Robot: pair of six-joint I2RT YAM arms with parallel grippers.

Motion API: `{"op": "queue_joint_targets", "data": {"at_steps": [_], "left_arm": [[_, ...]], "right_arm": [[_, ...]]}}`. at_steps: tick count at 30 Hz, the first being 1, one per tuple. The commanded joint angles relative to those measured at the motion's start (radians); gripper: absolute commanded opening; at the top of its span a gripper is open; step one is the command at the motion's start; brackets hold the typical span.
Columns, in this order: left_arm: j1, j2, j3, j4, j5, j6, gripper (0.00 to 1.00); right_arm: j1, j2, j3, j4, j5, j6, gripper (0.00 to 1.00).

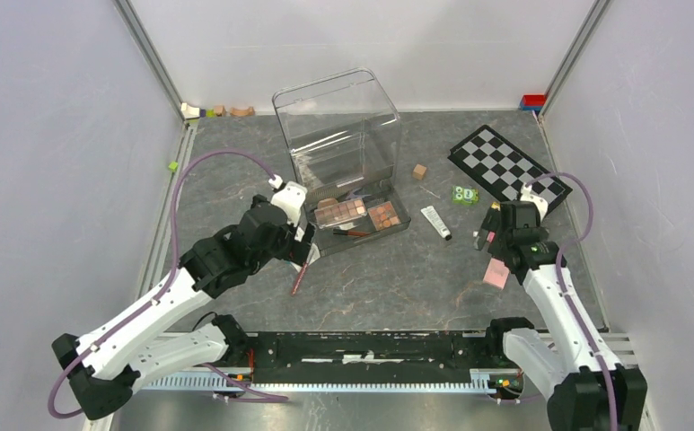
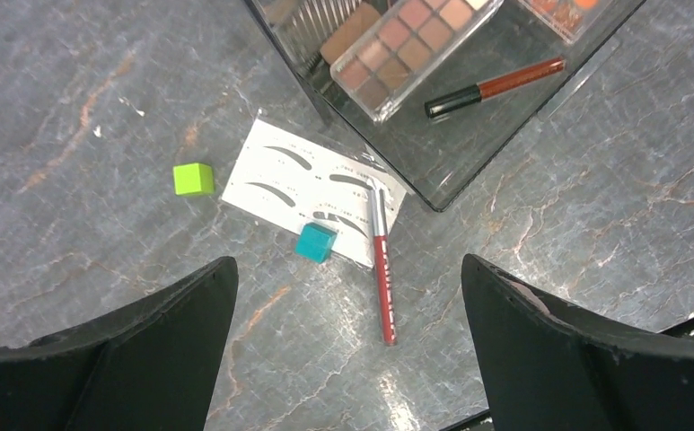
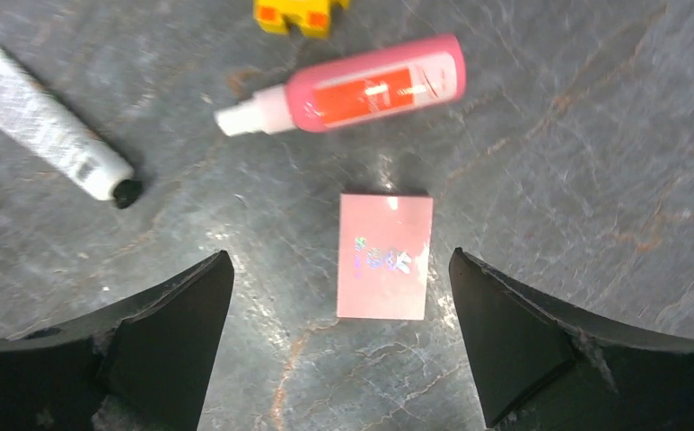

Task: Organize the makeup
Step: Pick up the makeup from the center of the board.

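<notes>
Sorting stands midway, we judge: palettes (image 2: 401, 40) already lie in the clear tray (image 2: 469, 148), while the red pencil (image 2: 382, 269) rests partly on the eyebrow card (image 2: 271, 175) just outside it. Our left gripper (image 2: 347, 274) hangs wide apart and empty above that pencil; our right gripper (image 3: 338, 260), also spread and empty, hovers over the pink compact (image 3: 385, 256). Next we must descend and close squarely

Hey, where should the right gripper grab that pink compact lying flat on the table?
Pinch the pink compact across its two long edges, coming straight down from above. It lies flat, so only the thin edges offer purchase, and the right gripper hangs open with a finger beside each long edge.
</notes>
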Motion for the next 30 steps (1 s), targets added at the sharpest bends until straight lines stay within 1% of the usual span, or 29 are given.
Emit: {"op": "queue_joint_targets", "data": {"at_steps": [1, 5, 7, 13, 16, 19, 22, 24, 30], "left_arm": [[0.005, -0.013, -0.052, 0.117, 0.019, -0.063, 1.00], [0.024, -0.028, -0.080, 0.153, 0.050, -0.062, 1.00], [0.045, -0.035, -0.080, 0.151, 0.056, -0.066, 1.00], [0.093, -0.062, -0.092, 0.159, 0.066, -0.070, 1.00], [0.101, -0.060, -0.095, 0.160, 0.070, -0.070, 1.00], [0.107, -0.052, -0.095, 0.160, 0.078, -0.067, 1.00], [0.114, -0.052, -0.098, 0.162, 0.081, -0.065, 1.00], [0.121, -0.050, -0.099, 0.165, 0.082, -0.064, 1.00], [0.145, -0.041, -0.099, 0.164, 0.101, -0.062, 1.00]], "right_arm": [[-0.078, 0.032, -0.050, 0.045, -0.084, 0.041, 0.98], [-0.094, 0.112, -0.073, 0.075, -0.121, 0.043, 0.98], [-0.125, 0.129, -0.092, 0.092, -0.126, 0.047, 0.98], [-0.142, 0.135, -0.149, 0.127, -0.068, 0.068, 0.97], [-0.148, 0.173, -0.159, 0.142, -0.058, 0.066, 0.97], [-0.158, 0.213, -0.167, 0.162, -0.067, 0.057, 0.94], [-0.166, 0.222, -0.185, 0.189, -0.087, 0.053, 0.86], [-0.168, 0.221, -0.196, 0.203, -0.103, 0.047, 0.79], [-0.170, 0.195, -0.214, 0.231, -0.142, 0.020, 0.56]]}}
